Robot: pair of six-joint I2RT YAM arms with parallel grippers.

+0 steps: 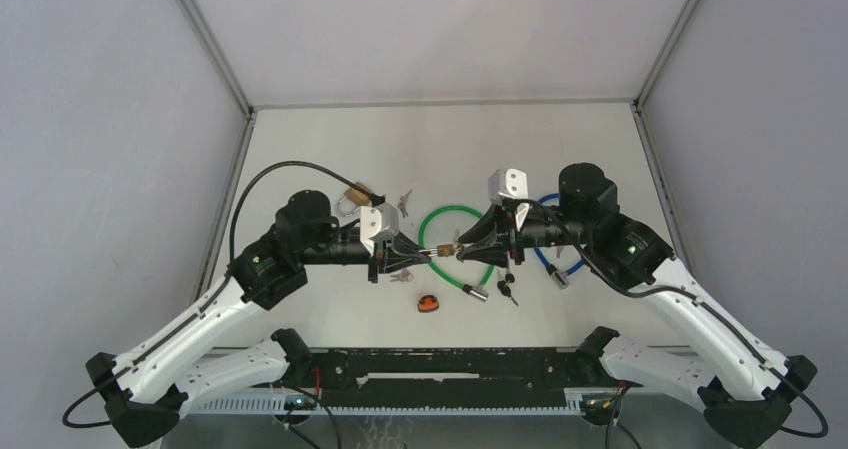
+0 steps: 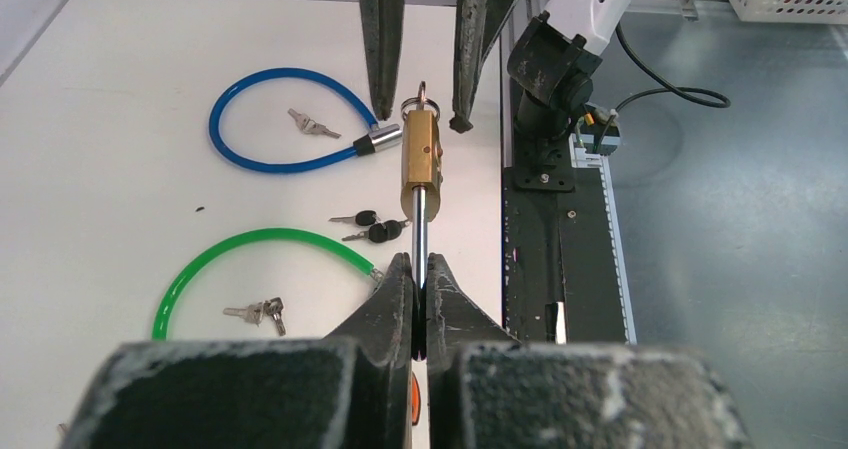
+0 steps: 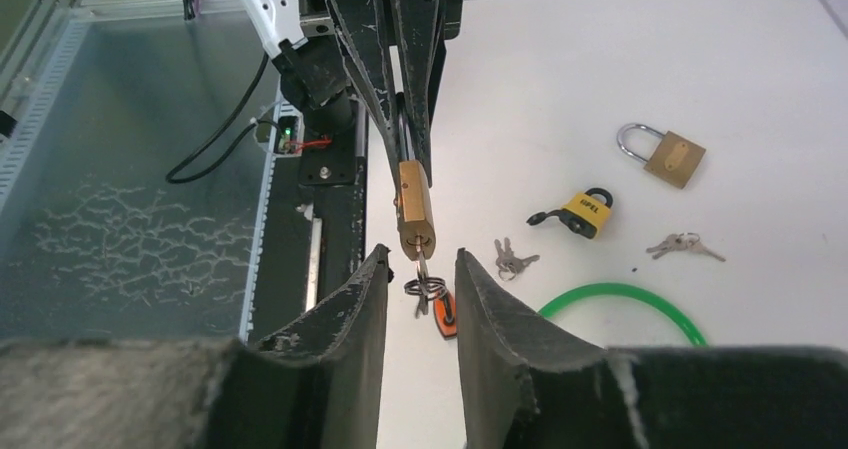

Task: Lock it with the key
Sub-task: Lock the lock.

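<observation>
At the left hand point(image 2: 420, 271), fingers are clamped together on the steel shackle point(image 2: 423, 237) of the brass padlock point(image 2: 420, 159), whose body points away toward the right hand point(image 3: 420, 299). Its key point(image 3: 422, 269) sits in the keyhole, between the right hand's parted fingers and untouched. The right hand should close squarely on the key's bow, then twist without pulling.

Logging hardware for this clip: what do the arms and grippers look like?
The left arm and right arm share white lower links, black joints, a green light and black cables. The left gripper and right gripper have black, scuffed, tapering fingers.
</observation>
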